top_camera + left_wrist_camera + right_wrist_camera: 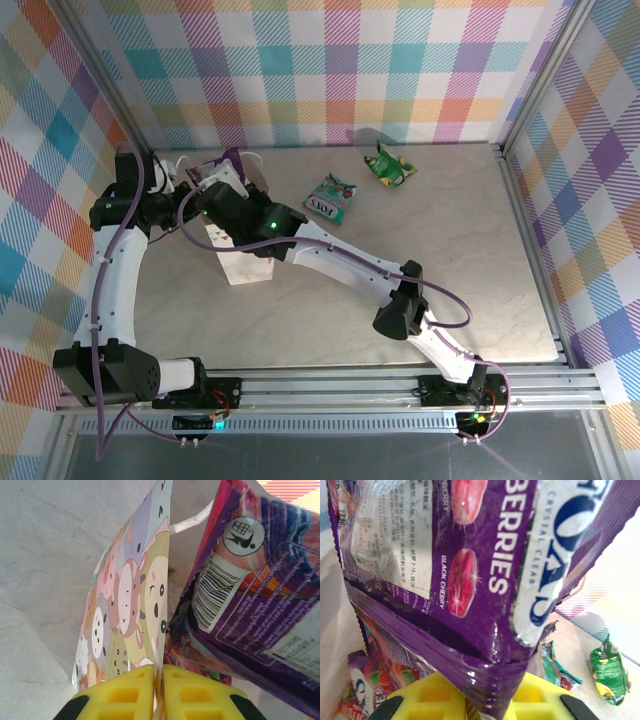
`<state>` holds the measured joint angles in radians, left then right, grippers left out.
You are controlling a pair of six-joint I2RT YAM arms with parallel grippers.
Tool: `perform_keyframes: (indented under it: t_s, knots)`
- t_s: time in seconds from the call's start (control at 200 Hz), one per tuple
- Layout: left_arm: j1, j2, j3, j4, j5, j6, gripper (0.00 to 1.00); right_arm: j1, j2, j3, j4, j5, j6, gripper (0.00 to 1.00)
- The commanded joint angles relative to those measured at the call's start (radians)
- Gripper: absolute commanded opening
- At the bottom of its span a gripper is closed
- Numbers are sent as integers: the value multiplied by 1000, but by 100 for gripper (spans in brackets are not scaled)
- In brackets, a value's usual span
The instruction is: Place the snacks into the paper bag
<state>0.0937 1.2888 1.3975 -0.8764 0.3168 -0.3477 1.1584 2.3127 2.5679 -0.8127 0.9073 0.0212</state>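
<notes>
Setting: pale marbled table (480, 260), walled on three sides by pastel plaid panels (330, 70); a metal rail (330, 385) runs along the near edge.

1. Left arm (115, 270): white, rises from the near left corner and bends toward the left rear of the table.
2. Right arm (350, 265): white, reaches from the near right diagonally across to the same spot.
3. Paper bag (245, 270): white, standing upright at the left middle of the table, partly under the right arm. Its outer wall (130, 605) carries a print of pastel cartoon animals; a white cord handle (192, 520) hangs at the rim.
4. Left gripper (159, 680): yellow fingers (125, 695) pressed together on the top edge of the bag's wall, paper pinched between them.
5. Right gripper (487, 705): yellow fingers (430, 695) clamped on the sealed edge of a purple packet (485, 570).
6. Purple packet: glossy foil, printed with berries, a barcode on its back (220, 590); it hangs at the bag's open mouth, just beside the pinched wall.
7. Packets inside the bag (365, 685): colourful foil lying at the bottom, number cannot be told.
8. Teal packet (330, 197): flat on the table beyond the bag, near the middle.
9. Green packet (388, 166): flat on the table, further back, near the rear wall, close to the teal one but apart.
</notes>
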Motion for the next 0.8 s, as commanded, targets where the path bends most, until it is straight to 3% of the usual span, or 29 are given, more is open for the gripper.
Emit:
perform_keyframes:
  t_s: [0.0, 0.435, 0.795]
  knots:
    - [-3, -8, -12, -19, 7, 17, 12, -20, -3, 38, -4, 73, 17, 16]
    - [-3, -2, -18, -13, 8, 16, 12, -51, 17, 38, -13, 122, 5, 18]
    - [-3, 8, -20, -6, 8, 15, 12, -51, 15, 11, -11, 56, -23, 21]
